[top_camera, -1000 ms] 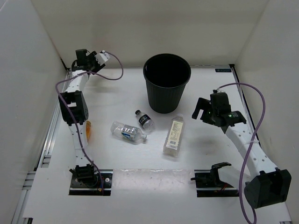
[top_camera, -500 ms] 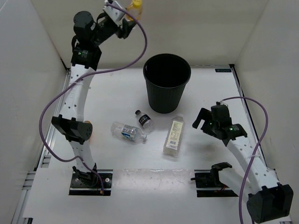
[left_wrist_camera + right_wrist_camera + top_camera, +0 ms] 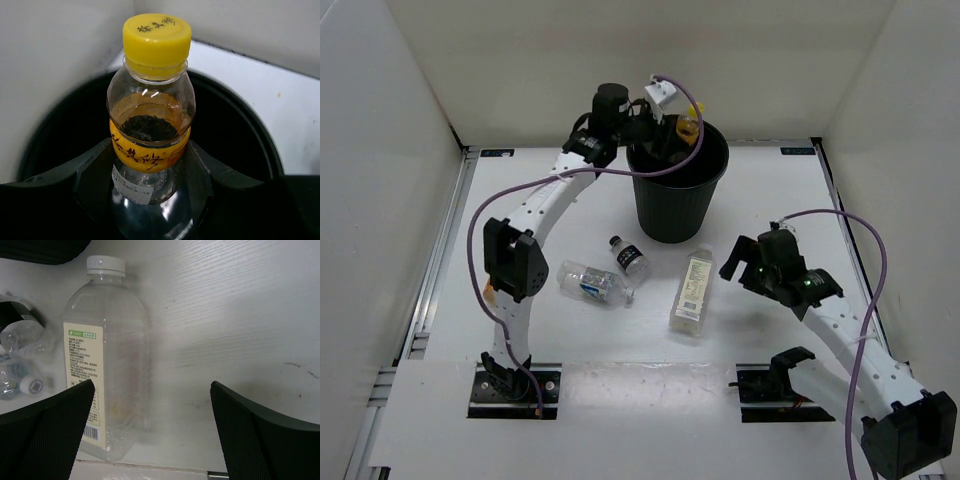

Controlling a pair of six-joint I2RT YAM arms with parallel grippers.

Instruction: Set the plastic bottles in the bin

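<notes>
The left tool (image 3: 150, 172), shut around the yellow-capped bottle (image 3: 152, 110), hangs over the bin (image 3: 672, 215) near its 1 o'clock rim. Released there, the bottle should fall inside.

The blue-labelled bottle (image 3: 595, 284), black-capped bottle (image 3: 630, 257) and tall bottle (image 3: 692, 291) lie on the surface (image 3: 550, 215) at the bin's 6 o'clock.

The right tool (image 3: 151, 390), wide open and empty, sits at the tall bottle's 3 o'clock.

Half a second ago the left tool was at the bin's 11 o'clock, well clear of it. The right tool has barely shifted.

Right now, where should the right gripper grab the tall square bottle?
Grip the tall square bottle across its labelled mid-body, coming straight down from above. It lies on its side, cap toward the bin, so its narrow flat sides should suit the open right gripper.
</notes>
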